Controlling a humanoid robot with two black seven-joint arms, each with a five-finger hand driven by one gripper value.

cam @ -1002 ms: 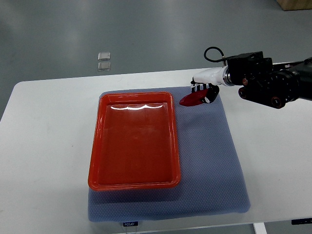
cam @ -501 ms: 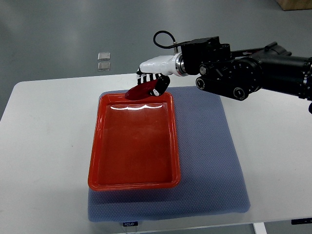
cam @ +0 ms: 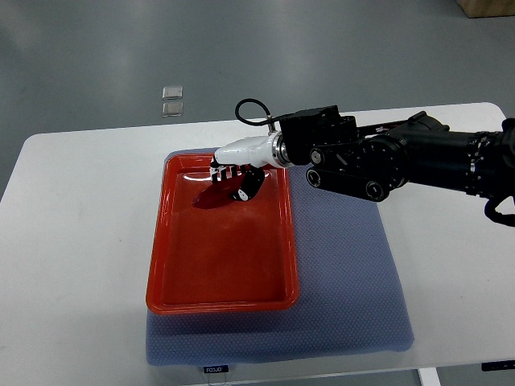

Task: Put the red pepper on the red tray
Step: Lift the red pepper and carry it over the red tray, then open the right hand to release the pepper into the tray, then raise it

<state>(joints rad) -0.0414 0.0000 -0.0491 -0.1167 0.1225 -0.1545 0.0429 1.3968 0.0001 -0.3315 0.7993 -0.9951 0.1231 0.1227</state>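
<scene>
The red tray [cam: 173, 281] lies on a blue-grey mat in the middle of the white table. My right hand [cam: 233, 170] reaches in from the right on a black arm and hangs over the tray's far end. Its white and black fingers are curled around the red pepper [cam: 216, 195], which points down and to the left, low over the tray floor. Whether the pepper touches the tray I cannot tell. The left arm does not show.
The blue-grey mat [cam: 346, 273] spreads under and to the right of the tray. Two small clear squares [cam: 171, 100] lie on the grey floor beyond the table's far edge. White table [cam: 72, 241] shows on both sides.
My right hand has carried the pepper leftward from the mat's far right corner, past the tray's far rim, and lowered it over the tray's far end.
</scene>
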